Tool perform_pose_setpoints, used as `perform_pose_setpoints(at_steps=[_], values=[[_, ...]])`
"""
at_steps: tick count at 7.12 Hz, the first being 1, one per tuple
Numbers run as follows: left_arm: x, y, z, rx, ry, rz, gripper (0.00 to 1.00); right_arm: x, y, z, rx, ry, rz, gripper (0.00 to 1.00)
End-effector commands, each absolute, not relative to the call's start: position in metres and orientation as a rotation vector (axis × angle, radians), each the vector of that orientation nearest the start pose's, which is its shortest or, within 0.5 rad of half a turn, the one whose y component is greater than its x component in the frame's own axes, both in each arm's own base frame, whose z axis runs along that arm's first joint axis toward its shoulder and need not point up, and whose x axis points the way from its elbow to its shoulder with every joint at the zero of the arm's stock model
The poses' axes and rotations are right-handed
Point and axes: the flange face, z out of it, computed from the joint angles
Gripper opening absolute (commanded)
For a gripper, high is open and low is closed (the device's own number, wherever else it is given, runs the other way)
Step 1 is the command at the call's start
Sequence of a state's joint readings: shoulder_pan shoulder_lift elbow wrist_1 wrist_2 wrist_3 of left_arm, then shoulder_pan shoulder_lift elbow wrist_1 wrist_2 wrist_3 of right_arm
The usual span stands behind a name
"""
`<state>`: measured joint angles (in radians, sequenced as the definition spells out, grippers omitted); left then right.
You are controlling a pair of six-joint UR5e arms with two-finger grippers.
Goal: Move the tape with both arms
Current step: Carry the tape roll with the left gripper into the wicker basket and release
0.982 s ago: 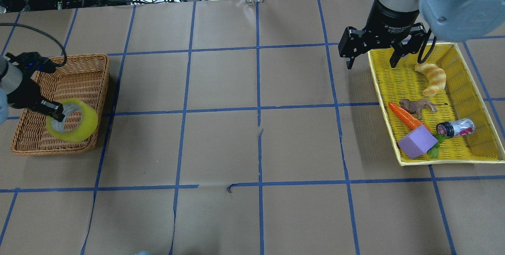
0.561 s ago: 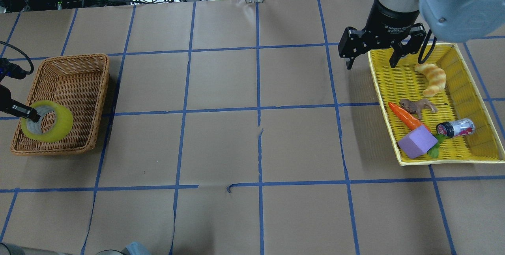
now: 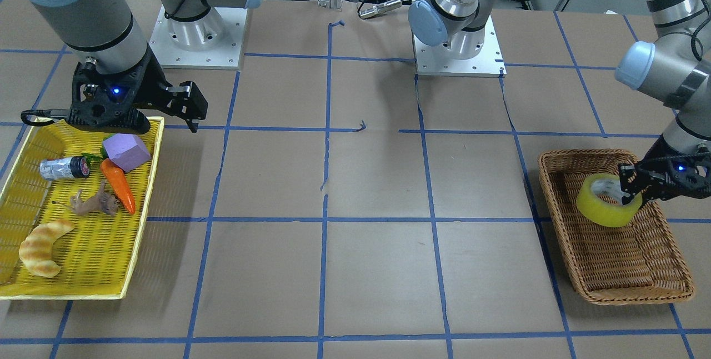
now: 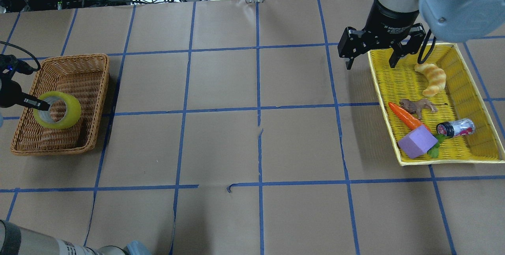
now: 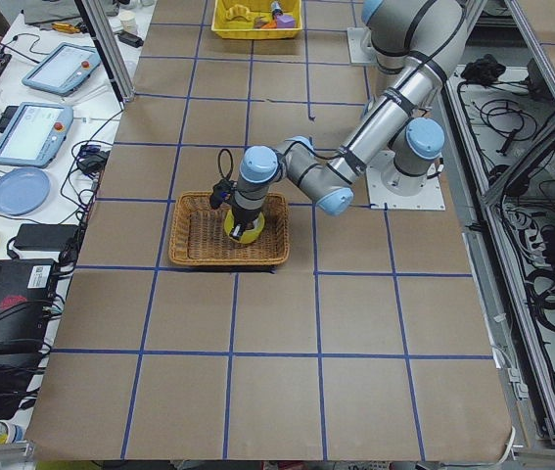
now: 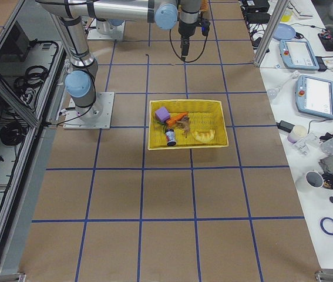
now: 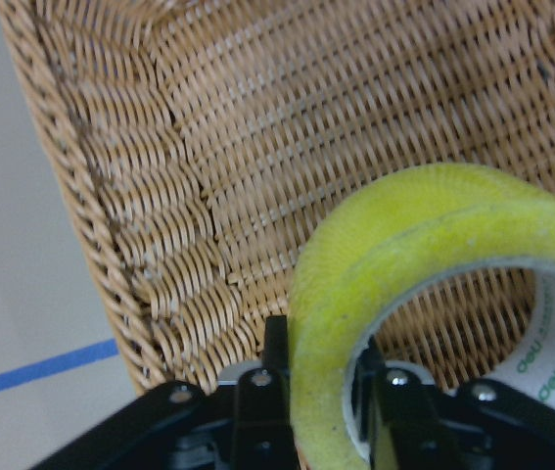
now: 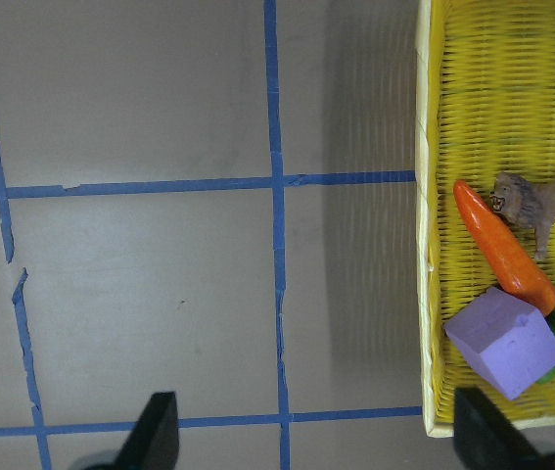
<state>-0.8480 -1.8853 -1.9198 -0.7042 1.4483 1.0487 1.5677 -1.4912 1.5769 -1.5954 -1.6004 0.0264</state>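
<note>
My left gripper (image 4: 40, 106) pinches the tape (image 4: 73, 111) by its wall, one finger inside the ring and one outside on the yellow band. The tape sits tilted within the wicker basket (image 4: 71, 65) at the surface's left end. My right gripper (image 4: 371, 64) is spread wide and empty, hovering high beside the yellow tray (image 4: 394, 85).

At the black left gripper (image 4: 41, 106): a translucent yellow tape roll (image 4: 59, 122) with a whitish, green-printed core, over a tan woven wicker basket (image 4: 71, 73). Beside the black right gripper (image 4: 371, 64) — bright yellow mesh tray (image 4: 388, 85), orange carrot (image 4: 406, 117), purple block (image 4: 417, 141), tan-striped croissant (image 4: 433, 78). The table (image 4: 221, 140) is brown paper — blue grid.
</note>
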Motion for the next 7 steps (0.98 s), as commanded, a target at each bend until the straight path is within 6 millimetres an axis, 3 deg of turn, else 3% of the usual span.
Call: perform_pose_setpoints(at_steps=[1,2,4,6,7], values=[[0.253,-0.524,0.251,0.472,3.031,-0.482,0.97,0.129,-0.518,0.447,0.045,3.171,0.097,1.00],[0.245,-0.525,0.267,0.386,3.036,-0.528,1.00,0.129,-0.518,0.447,0.045,3.170,0.097,1.00],[0.217,-0.532,0.309,0.440,2.970,-0.540,1.00,0.129,-0.519,0.447,0.045,3.165,0.094,1.00],[0.146,-0.542,0.347,0.303,3.076,-0.513,1.00,0.127,-0.521,0.454,0.045,3.168,0.066,1.00],[0.105,-0.544,0.367,0.141,3.138,-0.497,1.00,0.125,-0.519,0.465,0.050,3.178,0.036,1.00]])
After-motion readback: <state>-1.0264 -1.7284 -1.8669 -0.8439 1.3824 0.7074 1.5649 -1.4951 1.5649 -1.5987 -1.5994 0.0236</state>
